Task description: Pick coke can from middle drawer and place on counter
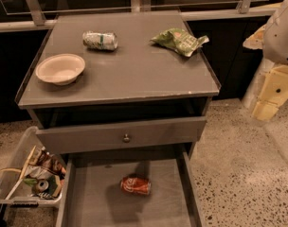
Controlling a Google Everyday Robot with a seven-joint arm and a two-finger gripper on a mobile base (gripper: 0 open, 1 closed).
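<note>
The table [134,74] fills the upper middle of the view. The middle drawer [92,202] is pulled out below it, under a shut drawer front [87,137] with a small knob. The claw [273,94] hangs at the right edge, off the table's right side and well apart from the drawer. It holds nothing, and it is fully open.

A bowl [60,68], a green bag [179,40] and a silver-and-green can [100,40] lie on the table.

The coke can [135,185] lies on its side on the drawer floor, near the middle. Its long axis runs left to right, roughly parallel to the drawer front. From the claw it lies down and to the left, beyond the drawer's right wall. The reach will probably have to come in over that wall and drop, closing across the can's short width.
</note>
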